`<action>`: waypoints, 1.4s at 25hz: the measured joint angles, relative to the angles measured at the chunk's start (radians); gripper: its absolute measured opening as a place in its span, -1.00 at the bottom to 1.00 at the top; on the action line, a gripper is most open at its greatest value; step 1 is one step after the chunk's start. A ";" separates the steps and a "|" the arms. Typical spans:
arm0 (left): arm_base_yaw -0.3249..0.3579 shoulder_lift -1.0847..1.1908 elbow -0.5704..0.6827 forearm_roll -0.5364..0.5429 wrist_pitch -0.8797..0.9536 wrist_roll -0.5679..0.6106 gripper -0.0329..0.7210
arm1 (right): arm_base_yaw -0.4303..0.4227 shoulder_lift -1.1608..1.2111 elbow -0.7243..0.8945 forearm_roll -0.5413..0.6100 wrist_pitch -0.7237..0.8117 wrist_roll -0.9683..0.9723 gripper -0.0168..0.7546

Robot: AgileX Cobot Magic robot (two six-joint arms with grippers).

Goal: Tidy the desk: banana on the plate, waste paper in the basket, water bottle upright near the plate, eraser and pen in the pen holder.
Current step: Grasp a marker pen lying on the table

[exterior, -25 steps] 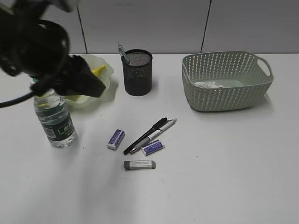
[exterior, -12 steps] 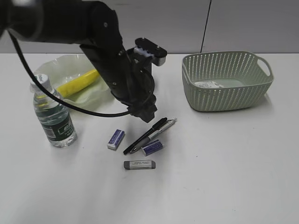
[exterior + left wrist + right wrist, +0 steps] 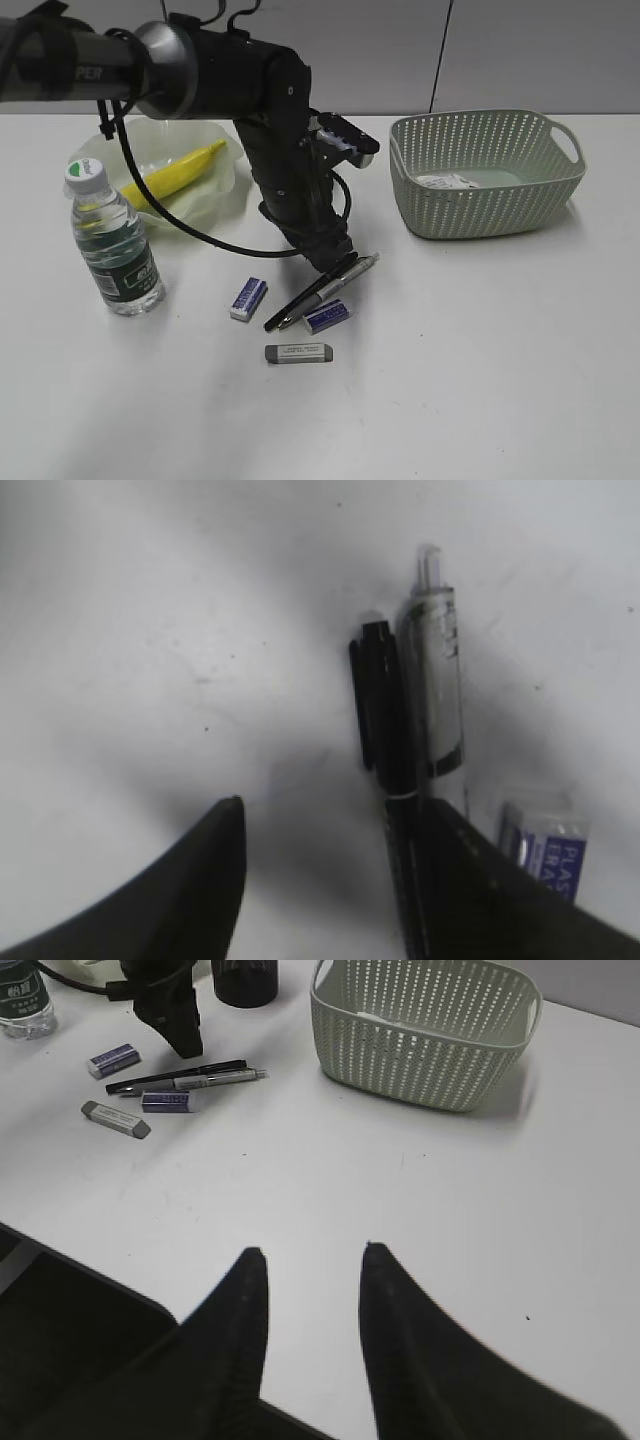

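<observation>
On the white desk (image 3: 480,380) we saw the banana (image 3: 180,172) in the plate (image 3: 222,190), probably paper (image 3: 447,181) in the basket (image 3: 485,172); left gripper (image 3: 335,262) spread over the black pen (image 3: 385,730), right gripper (image 3: 312,1290) spread above bare desk.

Pale grey panelled wall (image 3: 500,50), dark vertical seams, even light

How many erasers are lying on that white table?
3. One blue-and-white eraser lies left of the pens, another blue-and-white one sits just below them, and a grey eraser lies nearest the camera. The arm could hide more.
</observation>
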 joint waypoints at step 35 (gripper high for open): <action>0.000 0.067 -0.014 0.132 -0.027 -0.148 -0.20 | 0.000 0.000 0.000 0.000 0.000 -0.001 -0.27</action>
